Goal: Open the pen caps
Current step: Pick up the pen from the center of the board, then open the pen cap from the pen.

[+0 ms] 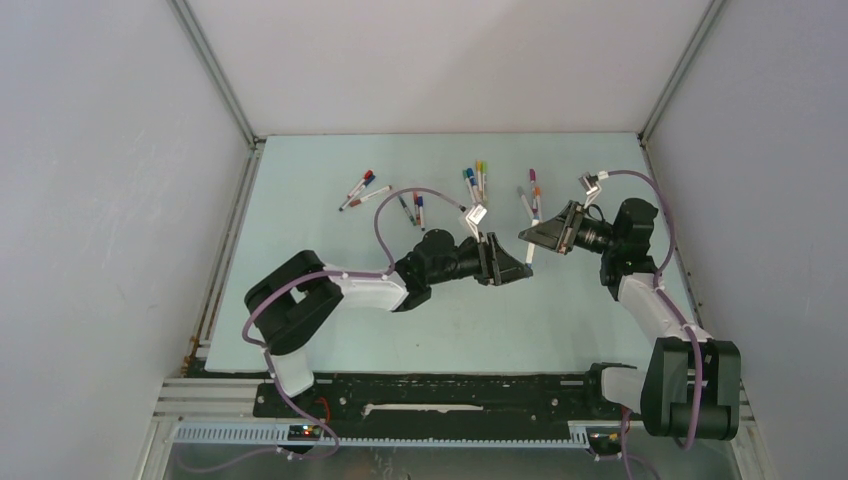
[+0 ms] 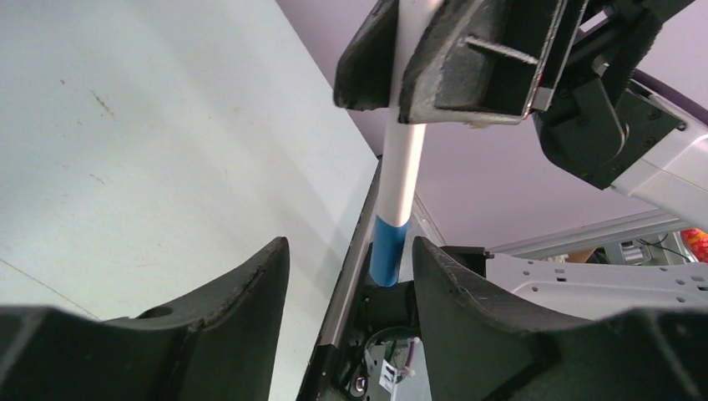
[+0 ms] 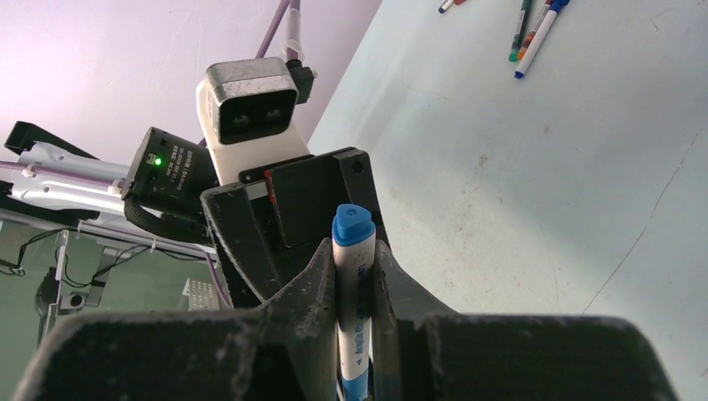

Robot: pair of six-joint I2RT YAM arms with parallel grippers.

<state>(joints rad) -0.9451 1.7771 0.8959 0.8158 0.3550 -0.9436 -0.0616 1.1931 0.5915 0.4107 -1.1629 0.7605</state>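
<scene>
My right gripper [image 3: 355, 280] clamps the white pen [image 2: 405, 167]; my left gripper [image 2: 351, 284] stands parted around its blue cap [image 2: 389, 251]

Two arms share the pale tabletop [image 1: 300, 210], each ending in one pair of fingers, left [image 1: 510, 262] and right [image 1: 537, 232], with a single white pen [image 1: 529, 254] with a blue cap [image 2: 389, 251] between them at mid-frame. Loose pens lie in four small clusters across the upper middle: about three at the left [image 1: 360, 190], three next [image 1: 411, 207], roughly four more [image 1: 475, 183], and about three rightmost [image 1: 530, 195]; the exact count is hard to tell.
</scene>
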